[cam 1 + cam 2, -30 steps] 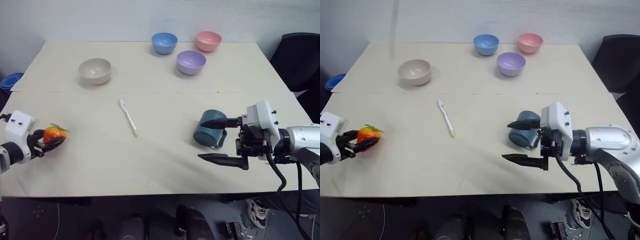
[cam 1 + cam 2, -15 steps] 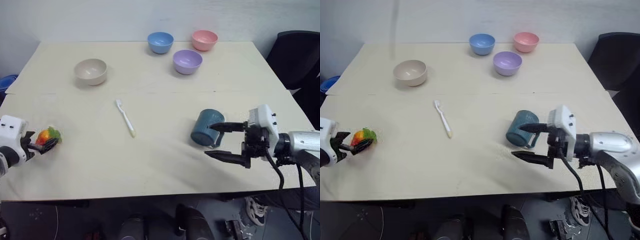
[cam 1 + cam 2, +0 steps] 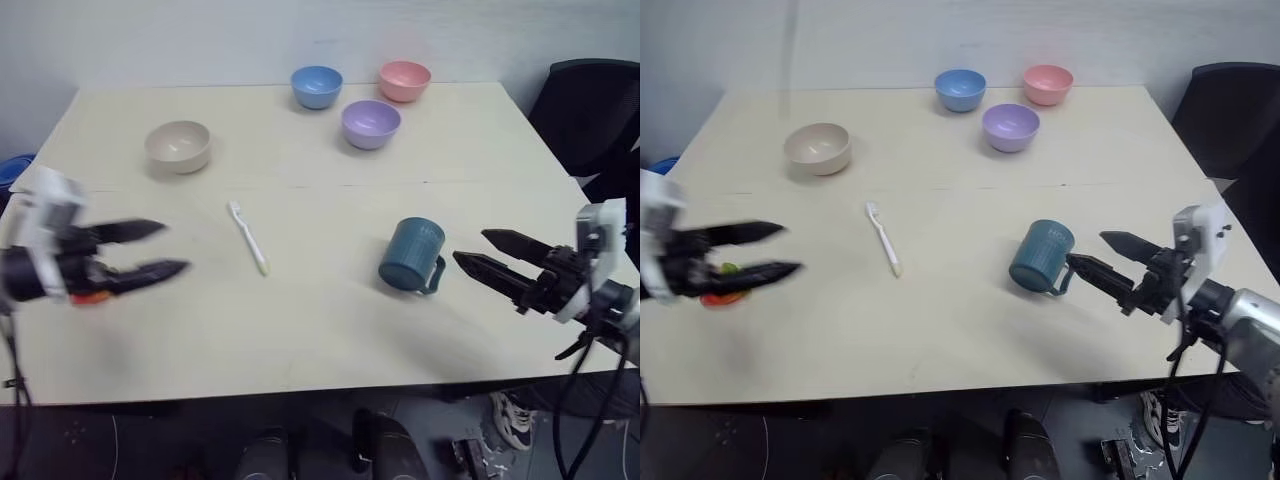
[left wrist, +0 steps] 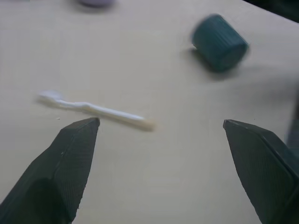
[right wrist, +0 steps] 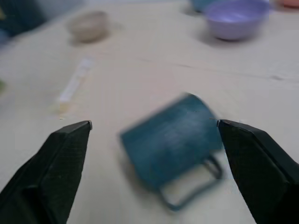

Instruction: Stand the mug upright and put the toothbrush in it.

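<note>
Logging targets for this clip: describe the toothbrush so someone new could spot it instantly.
On the pale wooden table, look near the middle, in front of the beige bowl and left of the teal mug. The toothbrush lies flat there, the only slim white stick among round things.

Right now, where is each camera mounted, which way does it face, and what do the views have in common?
Left eye and right eye views: on the head, facing forward and down over the table; the left gripper and right gripper reach in from the sides.
Left wrist view: on the left wrist, looking past its open fingers at the toothbrush and mug.
Right wrist view: on the right wrist, looking between its open fingers at the tipped mug.
Shared: all views show mug and toothbrush.
</note>
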Controlling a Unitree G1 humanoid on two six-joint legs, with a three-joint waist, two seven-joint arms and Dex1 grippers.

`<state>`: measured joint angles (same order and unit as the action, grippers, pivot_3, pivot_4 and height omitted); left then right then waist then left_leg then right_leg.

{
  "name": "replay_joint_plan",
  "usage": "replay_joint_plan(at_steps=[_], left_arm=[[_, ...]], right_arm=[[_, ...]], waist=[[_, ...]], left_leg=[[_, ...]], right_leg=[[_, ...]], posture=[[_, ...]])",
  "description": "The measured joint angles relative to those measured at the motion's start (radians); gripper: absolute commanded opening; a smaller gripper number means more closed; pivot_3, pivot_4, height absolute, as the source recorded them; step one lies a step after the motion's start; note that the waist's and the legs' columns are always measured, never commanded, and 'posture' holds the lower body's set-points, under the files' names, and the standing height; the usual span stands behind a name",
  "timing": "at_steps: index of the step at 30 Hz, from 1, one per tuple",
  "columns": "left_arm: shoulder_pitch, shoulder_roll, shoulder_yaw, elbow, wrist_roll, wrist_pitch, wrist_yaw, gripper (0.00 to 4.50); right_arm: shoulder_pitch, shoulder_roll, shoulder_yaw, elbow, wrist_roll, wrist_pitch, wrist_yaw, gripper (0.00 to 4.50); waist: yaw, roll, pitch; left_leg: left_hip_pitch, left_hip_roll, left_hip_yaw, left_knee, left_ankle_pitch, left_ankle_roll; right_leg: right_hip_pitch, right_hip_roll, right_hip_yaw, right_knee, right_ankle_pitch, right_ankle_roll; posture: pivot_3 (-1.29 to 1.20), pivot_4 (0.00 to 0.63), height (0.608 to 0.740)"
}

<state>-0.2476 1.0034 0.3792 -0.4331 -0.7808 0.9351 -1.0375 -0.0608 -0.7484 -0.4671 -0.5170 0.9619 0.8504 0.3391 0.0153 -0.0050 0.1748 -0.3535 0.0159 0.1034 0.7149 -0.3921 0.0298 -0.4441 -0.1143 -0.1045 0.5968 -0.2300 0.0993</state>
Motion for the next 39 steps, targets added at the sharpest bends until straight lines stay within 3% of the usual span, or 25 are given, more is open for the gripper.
replay_joint_plan(at_steps=[4, 7, 10, 15, 24, 28, 32, 33, 34, 36, 39], left_arm=[[-0.127, 0.022, -0.223, -0.054, 0.034, -0.089, -0.103, 4.49], [-0.156, 0.022, -0.253, -0.031, 0.054, -0.119, -0.124, 4.49], [-0.218, 0.002, -0.327, 0.031, 0.099, -0.159, -0.139, 4.49], [-0.241, -0.033, -0.396, 0.085, 0.132, -0.205, -0.157, 4.49], [-0.269, -0.088, -0.413, 0.088, 0.158, -0.23, -0.148, 4.49], [-0.291, -0.099, -0.421, 0.084, 0.161, -0.23, -0.131, 4.5], [-0.297, -0.099, -0.434, 0.086, 0.187, -0.24, -0.121, 4.5], [-0.298, -0.099, -0.437, 0.087, 0.194, -0.244, -0.121, 4.5], [-0.3, -0.099, -0.437, 0.09, 0.199, -0.249, -0.121, 4.5], [-0.312, -0.099, -0.438, 0.096, 0.205, -0.254, -0.122, 4.5], [-0.332, -0.1, -0.438, 0.104, 0.214, -0.263, -0.124, 4.5]], right_arm=[[-0.036, 0.209, 0.082, 0.086, -0.115, 0.054, -0.299, 4.5], [-0.041, 0.248, 0.102, 0.095, -0.122, 0.071, -0.347, 4.5], [-0.115, 0.367, 0.101, 0.13, -0.128, 0.073, -0.449, 4.5], [-0.152, 0.398, 0.101, 0.148, -0.126, 0.1, -0.488, 4.5], [-0.193, 0.318, 0.216, 0.167, -0.208, 0.184, -0.405, 4.5], [-0.237, 0.314, 0.288, 0.183, -0.28, 0.192, -0.384, 3.66], [-0.29, 0.303, 0.343, 0.239, -0.35, 0.184, -0.328, 2.34], [-0.299, 0.3, 0.348, 0.246, -0.354, 0.188, -0.313, 2.34], [-0.307, 0.3, 0.348, 0.25, -0.356, 0.197, -0.3, 1.91], [-0.314, 0.3, 0.349, 0.253, -0.364, 0.202, -0.284, 1.68], [-0.33, 0.292, 0.354, 0.27, -0.389, 0.214, -0.254, 0.63]], waist=[[-0.016, 0.003, 0.001], [-0.021, 0.008, 0.002], [-0.028, 0.009, 0.001], [-0.02, 0.011, 0.002], [-0.021, 0.011, 0.002], [-0.024, 0.01, 0.001], [-0.025, 0.009, 0.001], [-0.026, 0.009, 0.001], [-0.026, 0.009, 0.001], [-0.026, 0.009, 0.001], [-0.026, 0.009, 0.001]], left_leg=[[0.001, -0.001, 0.002, 0.0, 0.0, -0.002], [0.001, -0.001, 0.003, -0.001, 0.0, -0.002], [0.001, 0.0, 0.005, -0.001, 0.0, -0.002], [-0.001, 0.0, 0.008, -0.002, 0.0, -0.002], [0.0, 0.001, 0.008, -0.001, 0.0, -0.002], [0.0, 0.001, 0.007, -0.001, 0.0, -0.002], [0.0, 0.001, 0.007, -0.001, 0.0, -0.002], [0.0, 0.001, 0.007, -0.001, 0.0, -0.002], [0.0, 0.001, 0.006, -0.001, 0.0, -0.002], [0.0, 0.002, 0.005, -0.001, 0.0, -0.002], [0.0, 0.001, 0.004, -0.001, 0.0, -0.002]], right_leg=[[-0.001, 0.003, 0.0, 0.001, -0.001, -0.002], [-0.001, 0.004, 0.002, 0.001, -0.001, -0.002], [-0.001, 0.006, 0.002, 0.0, -0.001, -0.002], [-0.001, 0.006, 0.001, -0.002, -0.002, -0.003], [-0.001, 0.007, 0.002, -0.001, -0.001, -0.002], [-0.001, 0.007, 0.002, -0.001, -0.001, -0.002], [-0.001, 0.007, 0.002, -0.001, -0.001, -0.002], [-0.001, 0.007, 0.002, -0.001, -0.001, -0.002], [-0.001, 0.007, 0.002, -0.001, -0.001, -0.002], [-0.001, 0.007, 0.001, -0.001, -0.001, -0.002], [-0.001, 0.007, 0.002, -0.001, -0.001, -0.002]], posture=[[0.0, 0.15, 0.74], [0.0, 0.15, 0.74], [0.0, 0.15, 0.74], [0.0, 0.15, 0.74], [0.0, 0.15, 0.74], [0.0, 0.15, 0.74], [0.0, 0.15, 0.74], [0.0, 0.15, 0.74], [0.0, 0.15, 0.74], [0.0, 0.15, 0.74], [0.0, 0.15, 0.74]])
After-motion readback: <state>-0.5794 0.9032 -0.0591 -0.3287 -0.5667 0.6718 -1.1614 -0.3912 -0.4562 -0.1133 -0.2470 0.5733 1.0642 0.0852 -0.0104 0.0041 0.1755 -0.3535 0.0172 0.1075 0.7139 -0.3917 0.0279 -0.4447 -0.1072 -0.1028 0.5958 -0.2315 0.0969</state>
